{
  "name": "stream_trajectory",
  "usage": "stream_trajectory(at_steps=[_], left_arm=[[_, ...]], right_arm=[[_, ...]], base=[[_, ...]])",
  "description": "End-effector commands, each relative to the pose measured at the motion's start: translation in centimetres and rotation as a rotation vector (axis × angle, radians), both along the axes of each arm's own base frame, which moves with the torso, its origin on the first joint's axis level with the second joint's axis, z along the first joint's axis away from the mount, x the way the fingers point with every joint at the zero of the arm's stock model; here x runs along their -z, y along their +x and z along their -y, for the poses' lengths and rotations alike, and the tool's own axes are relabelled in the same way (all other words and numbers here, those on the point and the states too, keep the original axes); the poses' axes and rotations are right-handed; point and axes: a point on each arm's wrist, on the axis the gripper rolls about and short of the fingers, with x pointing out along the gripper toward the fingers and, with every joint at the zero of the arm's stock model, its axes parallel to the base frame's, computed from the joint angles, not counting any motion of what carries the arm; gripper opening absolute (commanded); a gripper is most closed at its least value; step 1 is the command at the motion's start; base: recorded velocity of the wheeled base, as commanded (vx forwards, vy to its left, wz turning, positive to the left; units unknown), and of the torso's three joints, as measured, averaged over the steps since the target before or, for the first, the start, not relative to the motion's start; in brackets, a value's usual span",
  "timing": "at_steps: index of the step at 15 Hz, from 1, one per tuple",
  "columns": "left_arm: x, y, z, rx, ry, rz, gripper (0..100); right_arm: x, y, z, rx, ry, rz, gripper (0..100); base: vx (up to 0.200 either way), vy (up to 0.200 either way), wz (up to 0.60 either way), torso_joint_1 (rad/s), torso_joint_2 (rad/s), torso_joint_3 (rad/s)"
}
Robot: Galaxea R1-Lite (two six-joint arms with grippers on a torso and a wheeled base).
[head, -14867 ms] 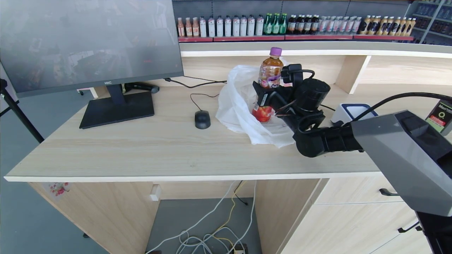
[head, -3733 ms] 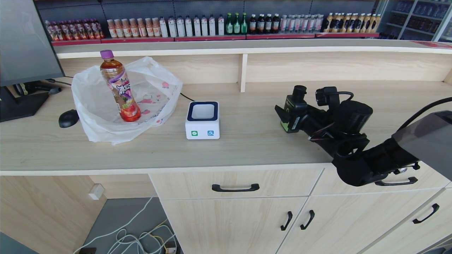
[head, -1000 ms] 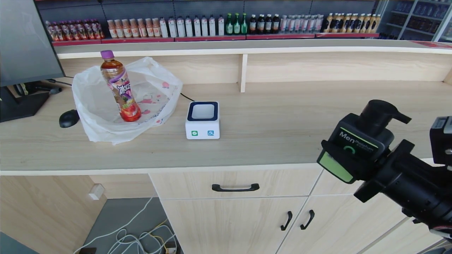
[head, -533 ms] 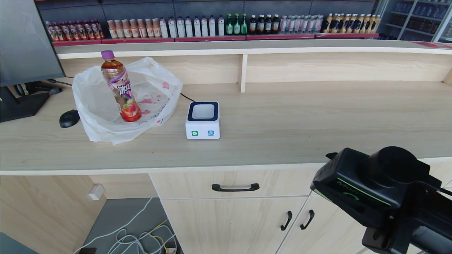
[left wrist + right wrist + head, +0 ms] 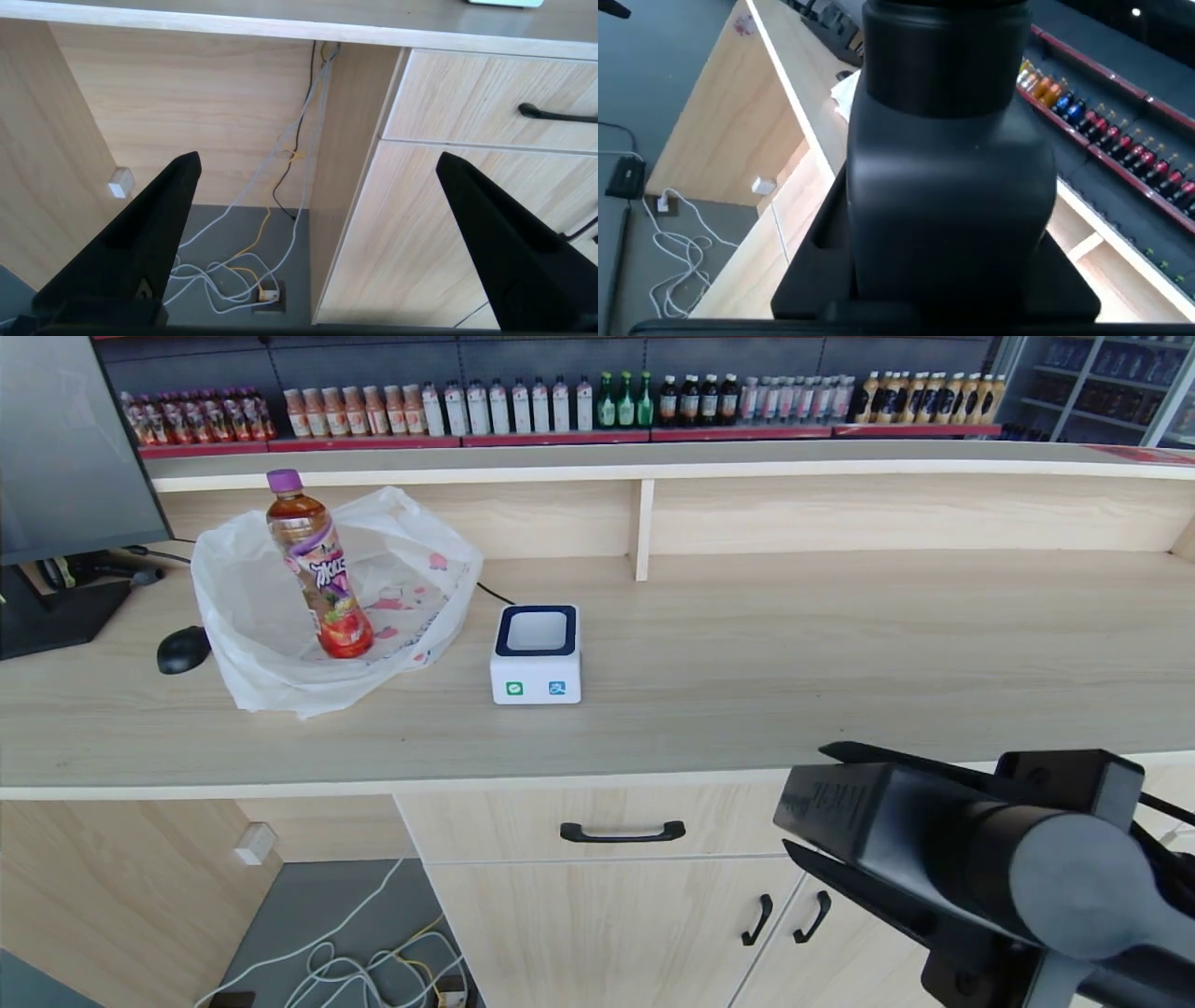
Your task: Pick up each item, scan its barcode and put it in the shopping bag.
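Right jaws grip the black bottle, its lettering illegible.

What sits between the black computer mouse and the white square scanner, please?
In the head view, the white plastic shopping bag, with a purple-capped bottle inside.

Faint lettering runs along the black bottle gripped in the right hand, too dim to read. Well away from that hand, the tea bottle has a printed label, and the scanner front shows green and blue logo squares.
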Motion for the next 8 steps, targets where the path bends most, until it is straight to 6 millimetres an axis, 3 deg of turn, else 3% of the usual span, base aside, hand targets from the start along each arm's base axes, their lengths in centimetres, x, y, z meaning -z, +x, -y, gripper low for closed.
stream_trajectory(at_steps=[1, 3, 5, 8], left_arm=[[0.0, 0.0, 0.0, 0.0, -0.001, 0.0, 100], [0.0, 0.0, 0.0, 0.0, -0.001, 0.0, 100], [0.0, 0.0, 0.0, 0.0, -0.001, 0.0, 100], [0.0, 0.0, 0.0, 0.0, -0.001, 0.0, 100]], right_arm=[[-0.2, 1.0, -1.9, -0.016, -0.027, 0.068, 0], [-1.3, 2.5, -2.5, 0.071, -0.028, 0.277, 0], [-1.1, 2.7, -3.1, 0.097, -0.033, 0.399, 0], [-0.5, 1.3, -3.9, 0.078, -0.09, 0.529, 0]], base=[[0.0, 0.0, 0.0, 0.0, 0.0, 0.0], [0.0, 0.0, 0.0, 0.0, 0.0, 0.0], [0.0, 0.0, 0.0, 0.0, 0.0, 0.0], [0.0, 0.0, 0.0, 0.0, 0.0, 0.0]])
